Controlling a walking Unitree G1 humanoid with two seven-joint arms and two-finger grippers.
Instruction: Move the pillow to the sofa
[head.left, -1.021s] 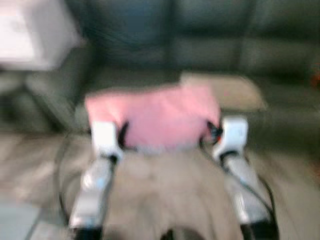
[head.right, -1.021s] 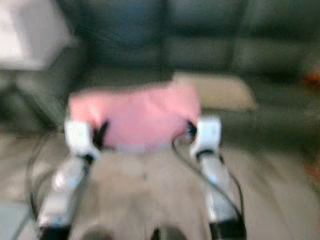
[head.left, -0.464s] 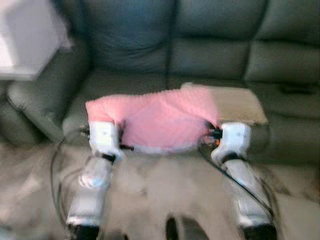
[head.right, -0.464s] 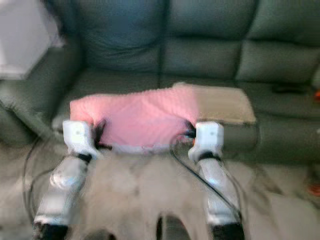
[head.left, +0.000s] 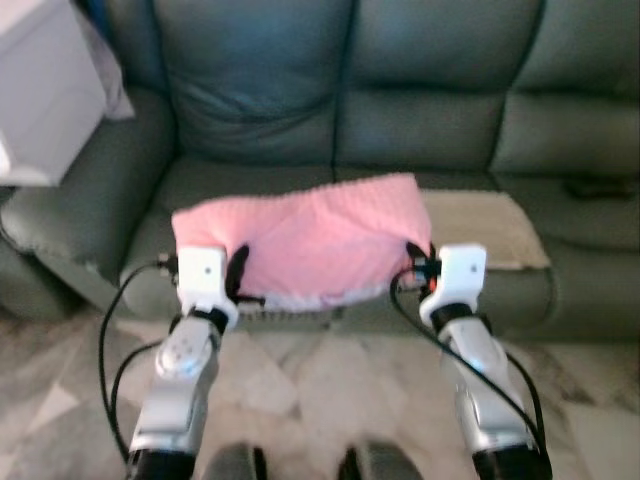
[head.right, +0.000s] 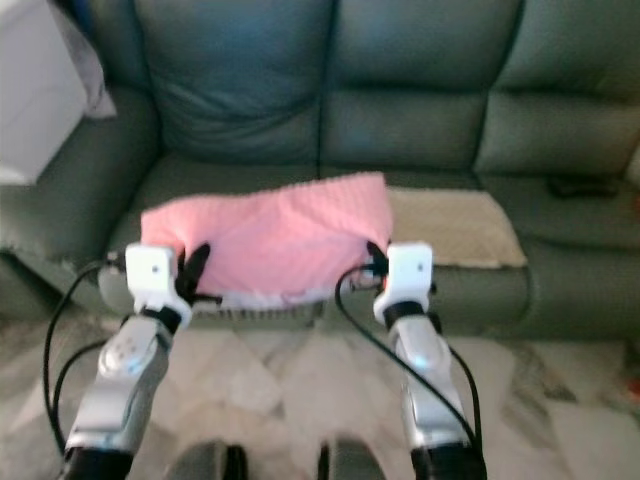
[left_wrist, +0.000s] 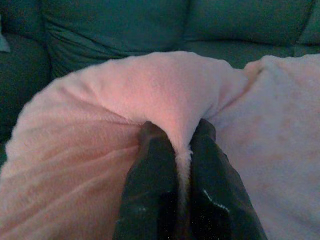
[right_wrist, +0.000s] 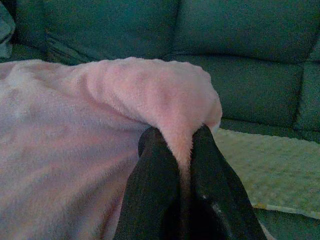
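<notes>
A soft pink fleece pillow hung between the two silver arms in front of a dark grey-green leather sofa, its far edge reaching over the front of the seat cushions while its near edge sagged above the pale marble-patterned floor. The left gripper was pinched tight on the pillow's left corner; the left wrist view showed its two black fingers pressed together with a thin fold of pink fleece squeezed between them. The right gripper was clamped the same way on the right corner, the fabric bunched over its fingers. From the head camera both grips were largely hidden behind the white wrist housings, so the closure was plain only from the wrist cameras. A flat beige textured mat lay on the sofa seat just beside the pillow's right end, and the right wrist view caught its nubbly surface close by. A white box-like object stood at the sofa's left arm.
</notes>
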